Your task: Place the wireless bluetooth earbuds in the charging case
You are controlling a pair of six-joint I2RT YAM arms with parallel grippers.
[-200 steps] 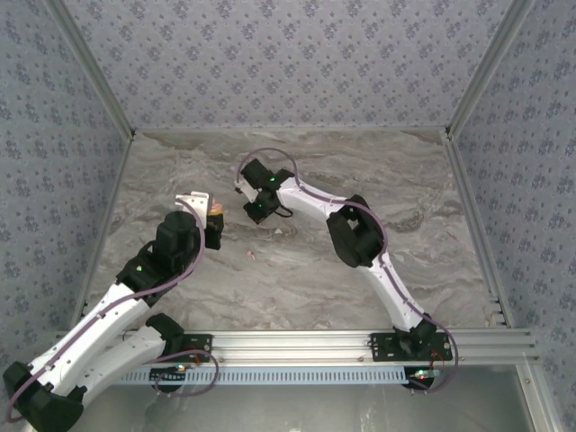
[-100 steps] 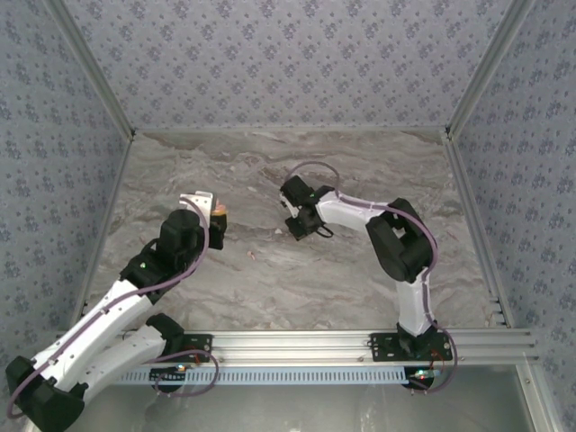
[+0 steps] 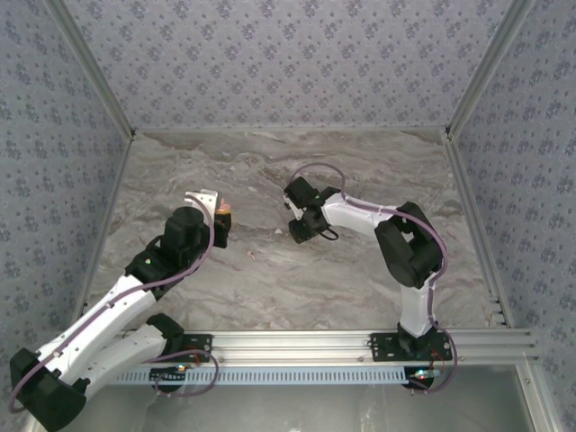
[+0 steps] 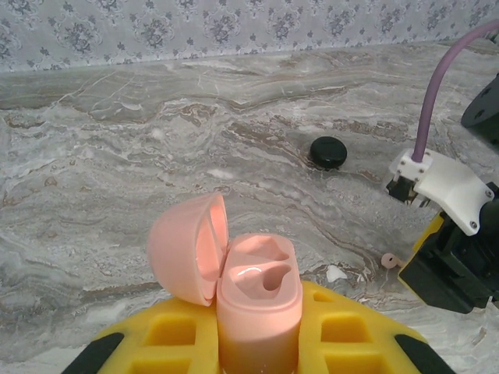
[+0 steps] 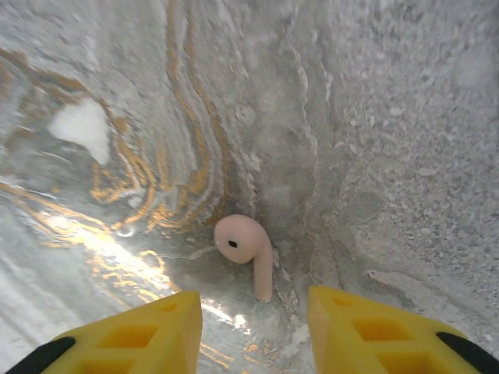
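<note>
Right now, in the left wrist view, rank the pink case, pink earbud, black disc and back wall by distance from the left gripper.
1. Pink case: gripped in the left gripper, lid open.
2. Pink earbud: on the table, ahead and right.
3. Black disc: farther back on the table.
4. Back wall: beyond everything.

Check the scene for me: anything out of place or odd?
A pale pink stemmed earbud lies loose on the marble table under the open right gripper, while the open pink charging case clamped in the left gripper looks empty. Nothing seems damaged or spilled.
</note>
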